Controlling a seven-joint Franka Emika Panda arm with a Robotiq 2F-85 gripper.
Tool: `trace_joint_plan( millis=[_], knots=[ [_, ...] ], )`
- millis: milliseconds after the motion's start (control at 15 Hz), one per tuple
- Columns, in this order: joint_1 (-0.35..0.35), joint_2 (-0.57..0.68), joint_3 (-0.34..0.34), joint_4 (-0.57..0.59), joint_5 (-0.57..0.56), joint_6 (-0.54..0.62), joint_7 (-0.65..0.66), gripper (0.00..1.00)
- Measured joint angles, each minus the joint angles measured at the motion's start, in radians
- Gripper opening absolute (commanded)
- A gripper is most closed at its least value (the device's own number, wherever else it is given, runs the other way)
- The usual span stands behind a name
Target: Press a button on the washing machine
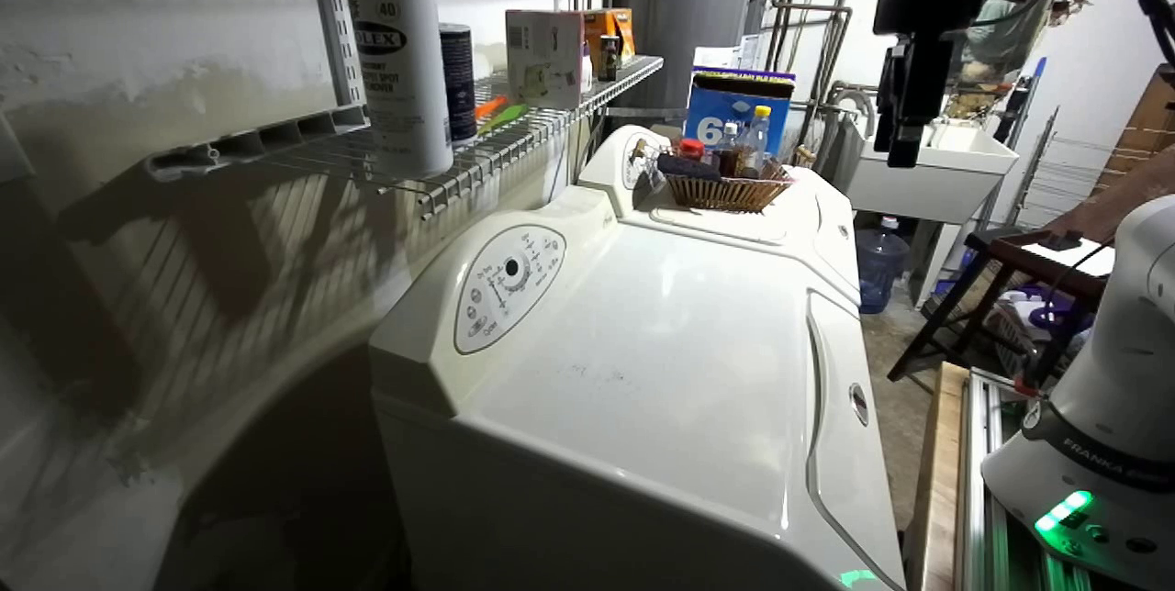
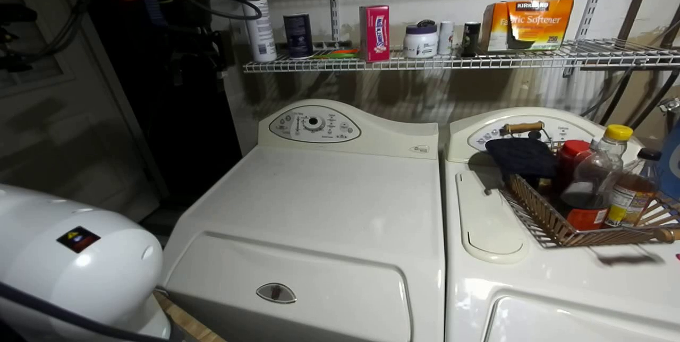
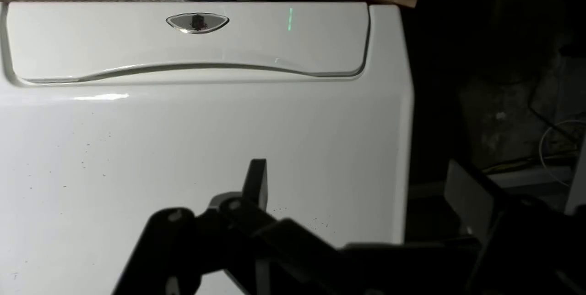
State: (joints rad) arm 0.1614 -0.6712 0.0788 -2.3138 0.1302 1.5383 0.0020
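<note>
I hold my gripper [image 3: 355, 171] spread wide, higher than the washing machine [image 2: 329, 188], apart from its control panel [image 2: 315, 124]; a second machine [image 2: 563, 273] adjoins the washing machine.

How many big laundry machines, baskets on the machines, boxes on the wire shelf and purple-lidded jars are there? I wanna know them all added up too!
Big laundry machines: 2 (washing machine, its neighbour)
Basket on the machines: 1
Boxes on the wire shelf: 2 (pink box, orange box)
Purple-lidded jar: 1
Total: 6
</note>
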Motion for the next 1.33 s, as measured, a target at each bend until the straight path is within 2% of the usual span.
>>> trace_joint_plan(
  millis=[1067, 1333],
  knots=[
    [-0.003, 0.001, 0.000, 0.000, 0.000, 0.004, 0.000, 1.00],
    [-0.015, 0.039, -0.021, -0.010, 0.002, 0.110, -0.025, 1.00]
  ],
)
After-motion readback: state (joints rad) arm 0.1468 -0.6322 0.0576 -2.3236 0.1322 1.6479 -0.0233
